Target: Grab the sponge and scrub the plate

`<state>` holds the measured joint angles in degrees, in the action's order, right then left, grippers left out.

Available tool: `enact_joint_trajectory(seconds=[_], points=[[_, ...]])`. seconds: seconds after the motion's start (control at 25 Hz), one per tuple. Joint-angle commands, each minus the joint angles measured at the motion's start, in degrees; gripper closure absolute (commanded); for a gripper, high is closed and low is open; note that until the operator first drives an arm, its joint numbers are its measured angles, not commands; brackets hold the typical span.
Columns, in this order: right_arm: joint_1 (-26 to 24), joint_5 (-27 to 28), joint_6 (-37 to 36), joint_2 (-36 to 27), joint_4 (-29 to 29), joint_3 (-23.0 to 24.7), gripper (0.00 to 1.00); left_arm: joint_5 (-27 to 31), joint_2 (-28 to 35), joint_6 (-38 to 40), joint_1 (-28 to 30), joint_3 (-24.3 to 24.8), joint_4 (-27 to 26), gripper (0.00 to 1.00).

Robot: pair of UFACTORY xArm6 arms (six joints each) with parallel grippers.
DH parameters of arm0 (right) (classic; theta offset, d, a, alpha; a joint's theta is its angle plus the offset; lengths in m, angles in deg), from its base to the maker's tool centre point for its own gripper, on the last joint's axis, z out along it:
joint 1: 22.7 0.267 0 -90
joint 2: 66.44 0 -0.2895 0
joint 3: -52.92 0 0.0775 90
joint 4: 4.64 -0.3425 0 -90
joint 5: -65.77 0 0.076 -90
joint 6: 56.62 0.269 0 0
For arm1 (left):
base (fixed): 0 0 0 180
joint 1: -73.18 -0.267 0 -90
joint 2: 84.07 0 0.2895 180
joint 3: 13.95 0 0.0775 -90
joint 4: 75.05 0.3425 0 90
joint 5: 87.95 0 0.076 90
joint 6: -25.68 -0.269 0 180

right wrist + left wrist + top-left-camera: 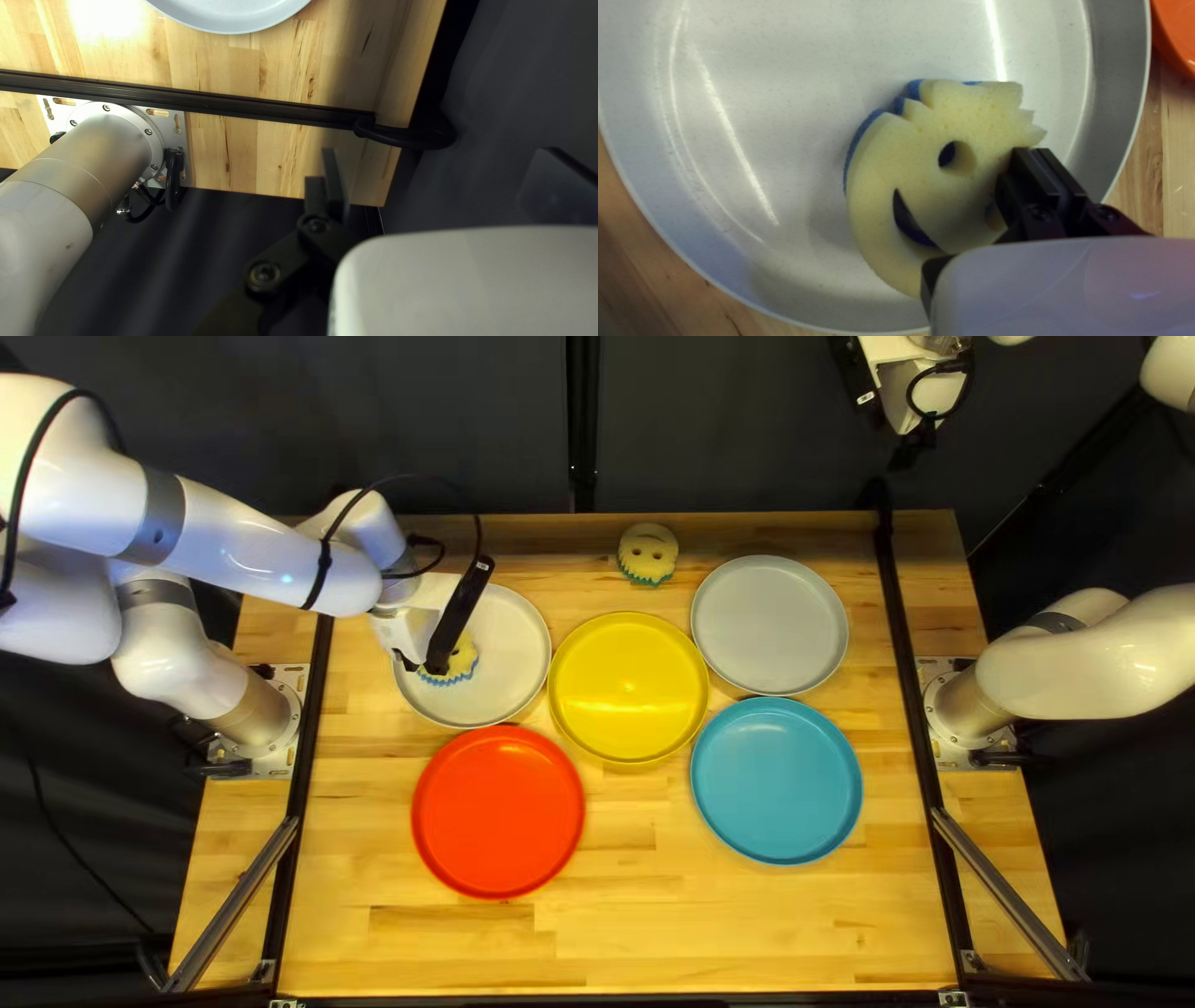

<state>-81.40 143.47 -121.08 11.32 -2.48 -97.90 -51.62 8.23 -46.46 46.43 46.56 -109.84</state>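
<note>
Sponge (896,255) in yellow foam with a blue backing is lying within the white plate (784,56), the landmark here. Nearer than that plate, a red plate (498,812) is sitting just in front of it, and a blue plate (776,780) is sitting farther right. At the white plate itself, the left pincer (1042,171) is pinching narrow on the sponge's edge, its fingers drawn close together. A yellow plate (629,687) is resting just to the landmark's right, a grey plate (769,625) beyond that. Farther back and right, a second sponge (647,554) is waiting on the counter (598,933). Farthest, the right pincer (915,446) is hanging past the counter's far edge, spread wide and holding nothing.

Scrubbing seems to be the step in hand. Doing it well probably means keeping the backing flat to the white plate, sweeping with light, even pressure, and steering clear of the rim; pressing hard could be skidding the plate or twisting the sponge loose.
</note>
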Motion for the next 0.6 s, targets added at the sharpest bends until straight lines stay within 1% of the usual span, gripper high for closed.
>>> enact_joint_trajectory(seconds=[0.04,0.2,0.36,0.56,0.6], points=[[0.0,0.0,0.0,0.0,0.0,0.0,0.0,0.82,-4.89,-0.63,-1.2,-5.73,0.92,1.0],[0.0,0.0,0.0,0.0,0.0,0.0,0.0,0.81,-7.44,-0.39,-0.61,-8.76,1.06,1.0],[0.0,0.0,0.0,0.0,0.0,0.0,0.0,0.52,-7.43,-0.57,-0.17,-8.63,0.87,1.0],[0.0,0.0,0.0,0.0,0.0,0.0,0.0,0.69,-0.63,1.5,1.47,-2.82,1.18,1.0],[0.0,0.0,0.0,0.0,0.0,0.0,0.0,0.63,1.82,2.49,2.24,-0.64,1.41,1.0]])
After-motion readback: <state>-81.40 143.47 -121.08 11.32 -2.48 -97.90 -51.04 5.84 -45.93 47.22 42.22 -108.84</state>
